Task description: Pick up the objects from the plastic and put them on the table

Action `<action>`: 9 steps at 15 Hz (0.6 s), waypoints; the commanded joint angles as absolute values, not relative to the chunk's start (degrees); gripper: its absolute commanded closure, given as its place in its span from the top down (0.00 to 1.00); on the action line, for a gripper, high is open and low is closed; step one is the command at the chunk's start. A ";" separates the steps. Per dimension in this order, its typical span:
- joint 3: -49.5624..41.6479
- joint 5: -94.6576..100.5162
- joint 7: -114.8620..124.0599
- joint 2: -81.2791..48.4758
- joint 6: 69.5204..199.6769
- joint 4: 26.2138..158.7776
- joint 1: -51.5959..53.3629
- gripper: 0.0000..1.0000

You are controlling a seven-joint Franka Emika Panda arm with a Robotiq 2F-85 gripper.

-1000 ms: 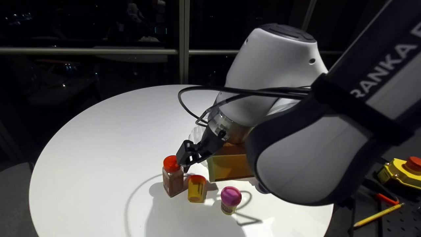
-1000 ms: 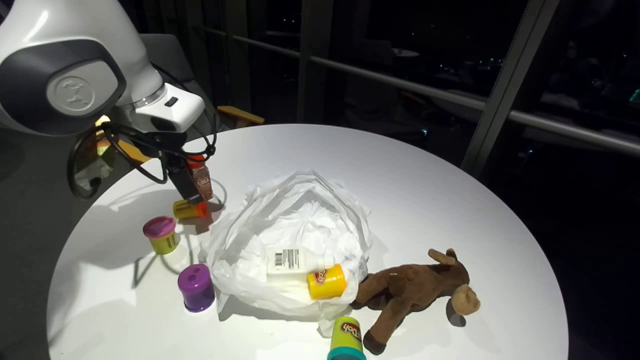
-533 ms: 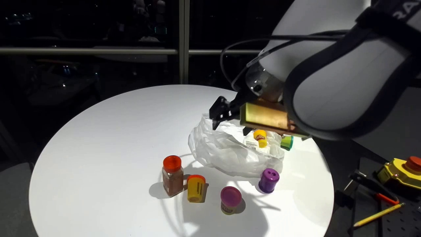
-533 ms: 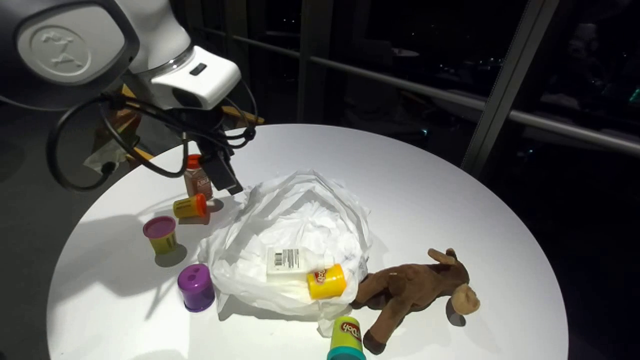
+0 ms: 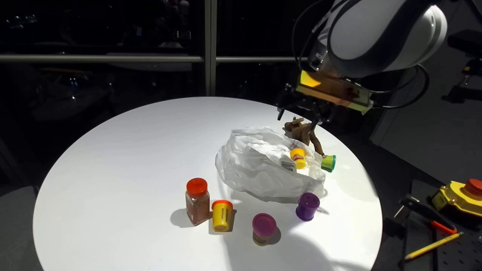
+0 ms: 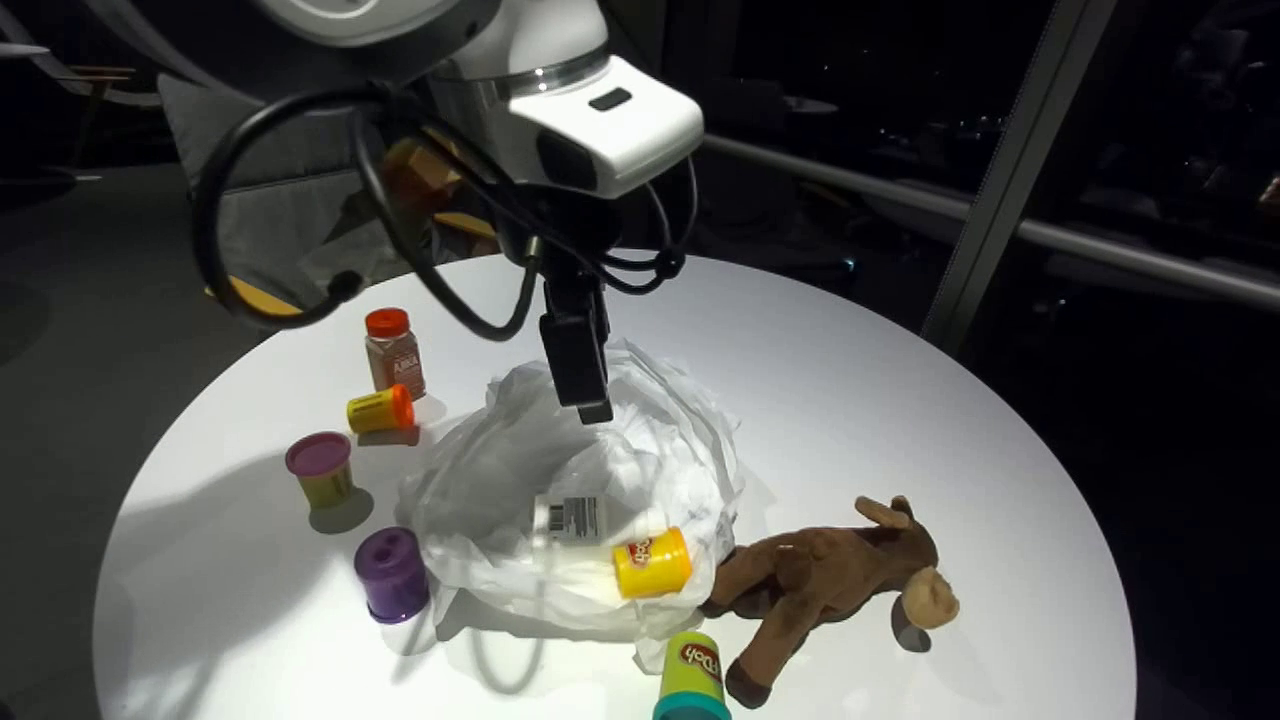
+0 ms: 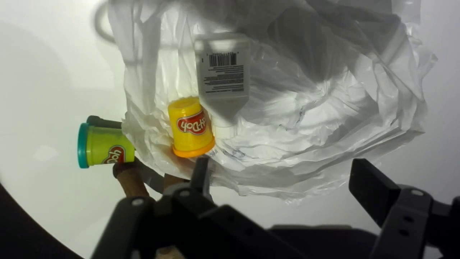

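1. A large round white table (image 5: 131,158) is spreading across both exterior views.
2. A white-and-black robot arm (image 5: 376,34) is leaning over it. The black gripper (image 7: 280,169) is hanging in the air above the table, its fingers standing wide apart and holding nothing.
3. A wrinkled, translucent plastic bag (image 5: 256,169) is lying on the table, its mouth gaping upward, below and near the gripper.
4. A brown toy animal (image 6: 830,570) is lying on the table just beside the bag.
5. A white bottle (image 7: 222,79) with a barcode label is lying inside the bag.
6. A red-lidded jar (image 5: 197,205) is standing upright on the table, apart from the bag.
7. A purple container (image 6: 392,575) is standing upright just beside the bag.
8. A yellow tub (image 7: 190,126) is lying on its side in the bag, beside the bottle's neck. A green tub (image 7: 102,144) is lying on its side at the bag's edge. A second yellow tub (image 5: 222,216) is lying just beside the jar. A pink-lidded tub (image 6: 323,475) is standing upright between that one and the purple container.
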State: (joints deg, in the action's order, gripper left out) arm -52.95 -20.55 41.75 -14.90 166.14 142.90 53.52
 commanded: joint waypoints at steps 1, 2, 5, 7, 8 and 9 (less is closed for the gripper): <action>-49.53 -23.44 40.44 -17.32 156.90 136.80 48.48 1.00; -42.60 -19.35 43.41 -16.19 155.82 135.79 40.63 1.00; -31.77 -20.79 42.82 -19.19 153.74 131.95 28.99 1.00; -23.86 -20.65 43.58 -22.64 155.28 129.47 20.22 1.00; -20.55 -20.24 43.68 -23.98 155.50 128.61 16.41 1.00; -18.38 -20.06 43.74 -25.52 155.28 127.40 13.84 1.00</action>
